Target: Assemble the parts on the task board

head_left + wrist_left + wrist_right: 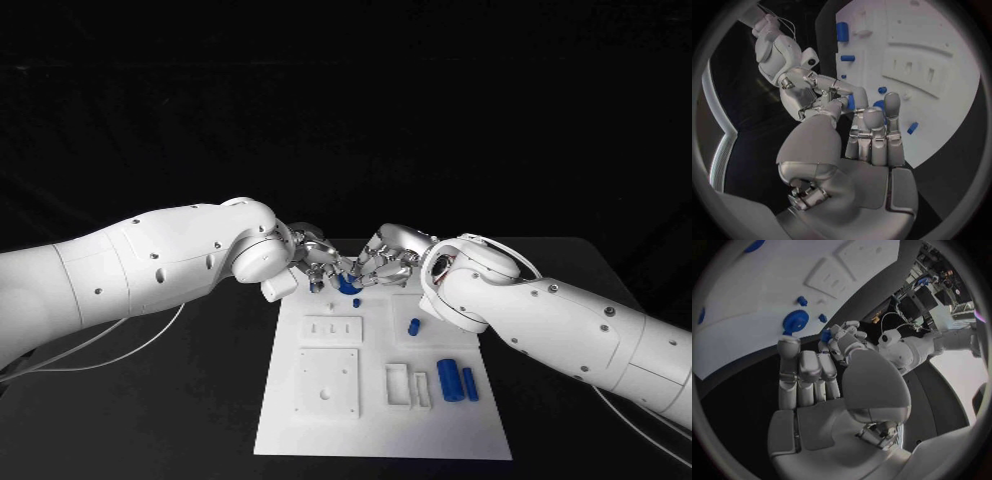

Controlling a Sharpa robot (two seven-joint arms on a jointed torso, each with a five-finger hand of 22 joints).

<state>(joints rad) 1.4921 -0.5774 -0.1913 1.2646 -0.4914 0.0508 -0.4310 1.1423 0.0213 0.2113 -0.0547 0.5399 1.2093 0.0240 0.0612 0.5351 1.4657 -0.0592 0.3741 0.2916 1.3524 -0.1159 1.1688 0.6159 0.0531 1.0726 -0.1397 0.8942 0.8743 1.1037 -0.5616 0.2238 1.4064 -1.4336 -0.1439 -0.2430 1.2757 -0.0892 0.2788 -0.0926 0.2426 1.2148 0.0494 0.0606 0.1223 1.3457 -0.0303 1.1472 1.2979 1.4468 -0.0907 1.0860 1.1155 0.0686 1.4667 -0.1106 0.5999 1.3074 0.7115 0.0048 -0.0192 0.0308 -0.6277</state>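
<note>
A small blue part (348,285) sits just below the middle of the head view, at the far edge of the white task board (433,435), caught between the two hands. From the right wrist, the left hand (844,338) seems to pinch a blue piece in its fingertips; from the left wrist, the right hand (820,95) has a blue piece (851,102) against its fingers too. Which hand truly carries the weight I cannot tell; it looks like a handover, both equally near. The part's long axis runs roughly upright. Both arms angle in from the frame's sides, fingers curled toward each other. A blue gear (794,320) lies on the board close below the hands, and two blue cylinders (457,381) rest at lower right.
</note>
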